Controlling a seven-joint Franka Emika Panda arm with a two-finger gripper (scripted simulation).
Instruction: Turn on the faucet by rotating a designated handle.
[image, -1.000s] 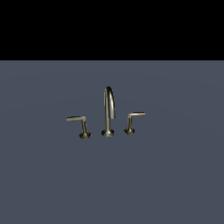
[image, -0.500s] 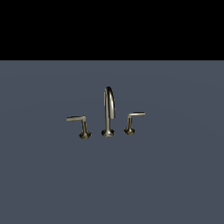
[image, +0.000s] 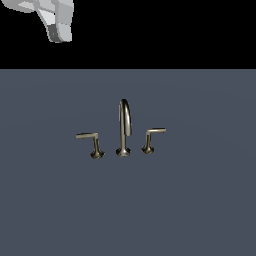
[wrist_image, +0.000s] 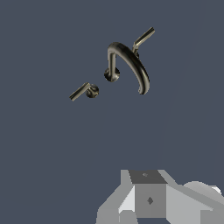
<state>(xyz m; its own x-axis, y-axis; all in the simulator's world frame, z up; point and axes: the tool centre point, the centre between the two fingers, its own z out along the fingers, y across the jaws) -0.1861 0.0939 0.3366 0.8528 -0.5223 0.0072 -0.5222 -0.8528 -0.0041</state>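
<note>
The faucet (image: 123, 129) stands near the middle of the grey bench (image: 200, 210). It has a tall arched spout (image: 125, 120) in the centre and one L-shaped lever on each side. The handle (image: 91, 142) to turn is the larger lever, on the exterior view's left of the spout; its thin arm points outward, away from the spout, and its stem rises from a flared base. The smaller lever (image: 151, 139) stands on the other side, a little nearer to the spout. In the wrist view the faucet is seen from above and far off, with the spout (wrist_image: 129, 65) curving over between the two levers.

The hand (image: 52, 20) shows only in part at the top left corner of the exterior view, high above the bench and well apart from the faucet. Its upper part is cut off by the picture edge, and the wrist view shows only the grey body, so I cannot tell whether it is wide or narrow.

In my judgement the task is at its first step, the approach: nothing touches the handle and it looks unturned. The next move calls for bringing the hand down and across toward the outer end of the handle's arm, then pushing it sideways around the stem. The arm is thin, so the fingers may slip over it if they come too high.
</note>
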